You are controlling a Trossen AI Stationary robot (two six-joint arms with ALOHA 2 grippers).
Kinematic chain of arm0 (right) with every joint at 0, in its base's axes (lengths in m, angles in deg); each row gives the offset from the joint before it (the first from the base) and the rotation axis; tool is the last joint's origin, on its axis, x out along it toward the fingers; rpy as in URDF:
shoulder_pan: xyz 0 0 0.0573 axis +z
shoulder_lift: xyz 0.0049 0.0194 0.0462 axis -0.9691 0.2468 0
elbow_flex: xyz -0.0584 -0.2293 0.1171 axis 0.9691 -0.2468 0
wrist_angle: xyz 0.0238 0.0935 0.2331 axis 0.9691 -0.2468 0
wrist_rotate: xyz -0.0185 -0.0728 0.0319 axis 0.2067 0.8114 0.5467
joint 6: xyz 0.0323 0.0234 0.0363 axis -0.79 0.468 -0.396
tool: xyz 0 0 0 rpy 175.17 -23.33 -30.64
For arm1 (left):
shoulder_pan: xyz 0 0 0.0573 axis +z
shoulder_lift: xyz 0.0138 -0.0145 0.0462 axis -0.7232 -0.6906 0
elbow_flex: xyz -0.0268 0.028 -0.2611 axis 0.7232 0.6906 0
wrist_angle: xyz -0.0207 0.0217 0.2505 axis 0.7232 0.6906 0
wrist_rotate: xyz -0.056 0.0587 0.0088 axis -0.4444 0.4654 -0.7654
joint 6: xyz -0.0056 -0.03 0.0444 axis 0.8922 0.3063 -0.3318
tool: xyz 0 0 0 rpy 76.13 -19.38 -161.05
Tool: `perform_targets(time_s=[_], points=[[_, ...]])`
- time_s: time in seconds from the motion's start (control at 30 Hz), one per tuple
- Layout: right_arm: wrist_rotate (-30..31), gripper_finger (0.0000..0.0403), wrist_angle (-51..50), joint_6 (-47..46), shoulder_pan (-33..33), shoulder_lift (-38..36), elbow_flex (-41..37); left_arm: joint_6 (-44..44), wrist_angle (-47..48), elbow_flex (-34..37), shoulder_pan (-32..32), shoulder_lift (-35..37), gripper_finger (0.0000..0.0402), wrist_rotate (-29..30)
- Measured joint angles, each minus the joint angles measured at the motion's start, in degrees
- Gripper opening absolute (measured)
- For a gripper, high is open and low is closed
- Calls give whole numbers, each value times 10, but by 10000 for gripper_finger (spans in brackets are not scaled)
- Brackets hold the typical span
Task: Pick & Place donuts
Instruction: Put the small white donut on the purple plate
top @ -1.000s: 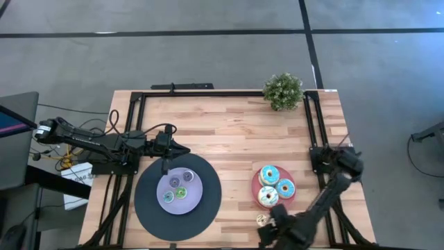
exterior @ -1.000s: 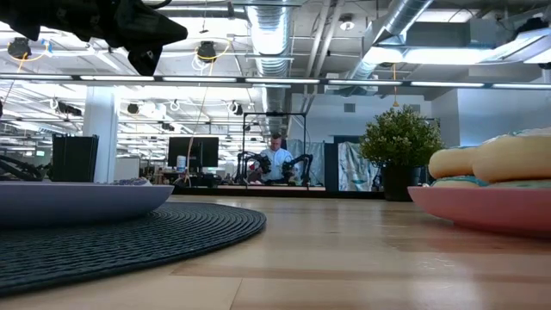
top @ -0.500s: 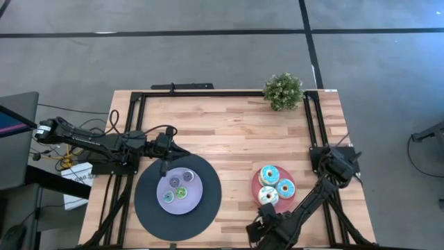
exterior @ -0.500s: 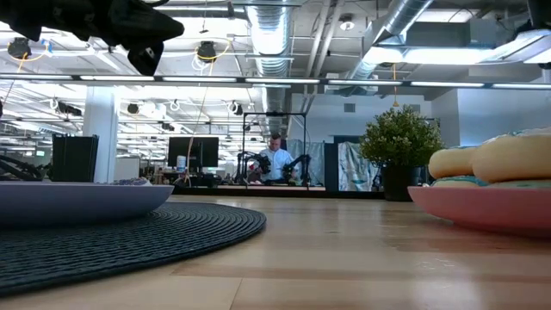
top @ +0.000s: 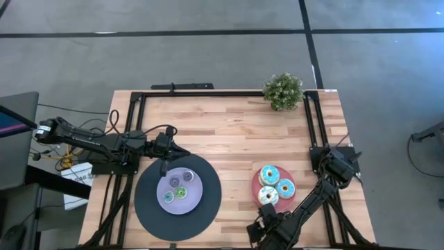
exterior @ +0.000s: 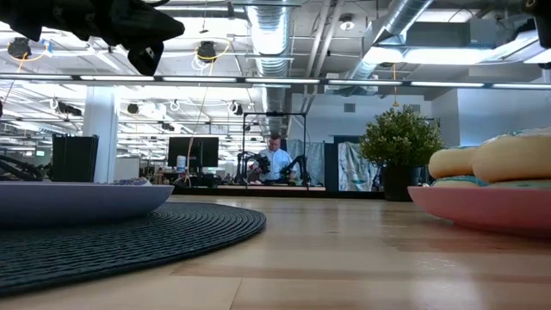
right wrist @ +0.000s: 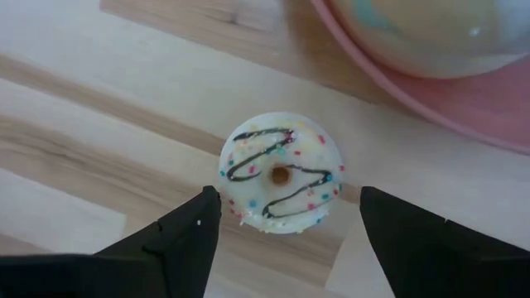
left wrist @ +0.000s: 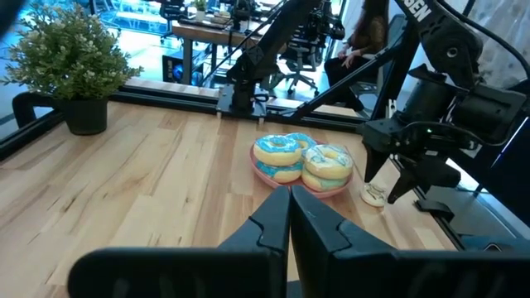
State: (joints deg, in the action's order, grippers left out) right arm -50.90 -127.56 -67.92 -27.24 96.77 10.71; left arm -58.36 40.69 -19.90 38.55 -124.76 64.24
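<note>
White-iced chocolate-drizzled toy donut [right wrist: 280,174] | loose on wood beside pink round plate [right wrist: 464,116] | right gripper [right wrist: 281,217] spread wide astride it, empty, lined up for grasp | left gripper [left wrist: 289,217] pinched closed, empty, parked above lavender plate [top: 179,189]

stacked donuts [top: 275,186] on pink plate [top: 257,186], sm ones on lavender plate [top: 194,194], black disc [top: 211,193]
</note>
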Motion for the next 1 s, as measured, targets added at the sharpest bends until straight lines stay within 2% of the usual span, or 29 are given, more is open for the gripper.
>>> perform_targets(time_s=[0.2, 0.37, 1.0], points=[[15, 307, 2, 0, -2, 0, 0, 0, 0, 0, 0, 0, 4, 0], [22, 310, 2, 5, -7, 0, 0, 0, 0, 0, 0, 0, 4, 0], [-6, 219, 9, 30, -17, 0, -4, 3, 0, 0, 0, 0, 4, 0]])
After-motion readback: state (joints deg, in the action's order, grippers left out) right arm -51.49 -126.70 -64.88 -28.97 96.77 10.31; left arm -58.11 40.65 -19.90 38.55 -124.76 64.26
